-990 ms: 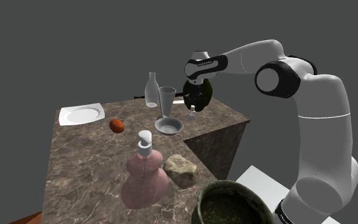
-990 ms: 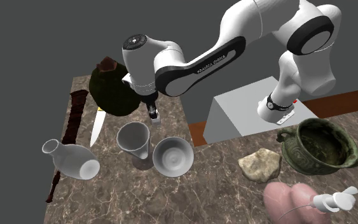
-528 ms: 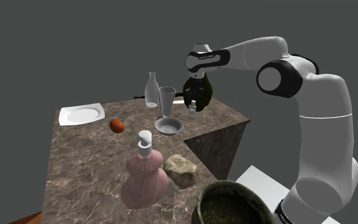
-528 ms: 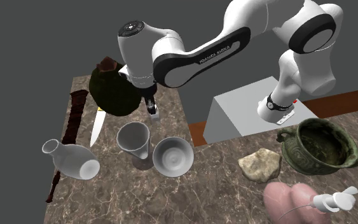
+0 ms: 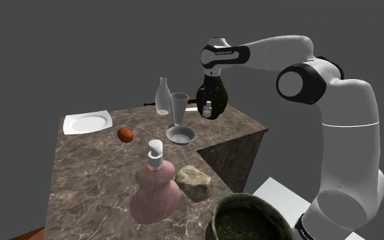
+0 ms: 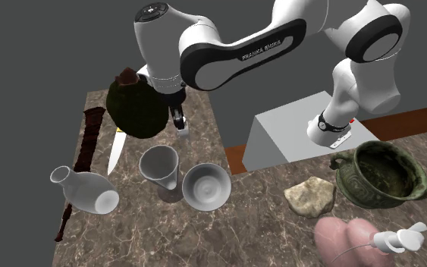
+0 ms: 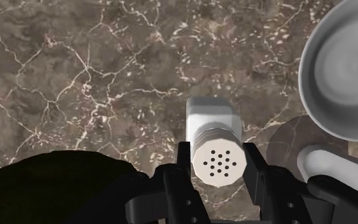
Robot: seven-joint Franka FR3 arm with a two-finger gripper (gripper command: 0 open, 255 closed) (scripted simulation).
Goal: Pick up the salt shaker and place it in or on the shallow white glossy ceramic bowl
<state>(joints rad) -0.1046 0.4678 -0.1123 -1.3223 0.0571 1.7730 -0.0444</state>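
My black gripper [image 7: 217,167] is shut on the small white salt shaker [image 7: 214,141], whose perforated cap faces the wrist camera. The shaker [image 5: 208,110] hangs above the marble tabletop near the far right corner, in front of a dark round vessel [image 5: 211,97]. In the second exterior view the shaker [image 6: 180,128] sits under the hand, clear of the surface. The shallow white bowl [image 5: 181,134] rests on the table a little nearer and to the shoulder view's left of the shaker; in the second exterior view the bowl [image 6: 205,186] lies below the gripper [image 6: 178,121].
A tall glass [image 5: 179,108] and a white bottle [image 5: 161,96] stand close behind the bowl. On the marble table [image 5: 101,177] are a white square plate [image 5: 86,123], an orange ball [image 5: 124,133], a pink soap dispenser [image 5: 156,185], a rock [image 5: 194,182] and a green pot [image 5: 249,219]. A knife [image 6: 116,152] lies by the dark vessel.
The gripper has risen with the salt shaker in it, lifting the shaker off the tabletop. Nothing else on the table has moved.
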